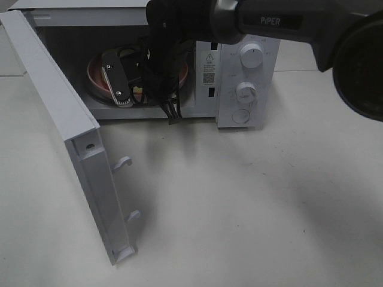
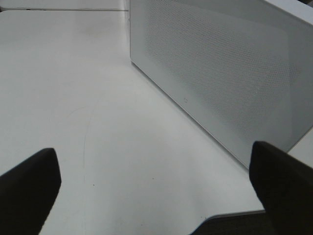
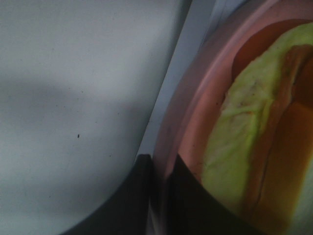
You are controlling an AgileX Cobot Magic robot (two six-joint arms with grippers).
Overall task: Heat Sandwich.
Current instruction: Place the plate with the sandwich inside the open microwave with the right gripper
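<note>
Right gripper (image 3: 159, 169) clamped on plate (image 3: 195, 98) rim inside microwave (image 1: 230, 110), sandwich (image 3: 244, 137) just past its fingertips; left gripper (image 2: 154, 166) wide, empty, outside the door (image 2: 220, 73).

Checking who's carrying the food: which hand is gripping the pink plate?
The right hand, shut on the rim of the pink plate inside the microwave; the left hand hangs open beside the door, holding nothing.
</note>
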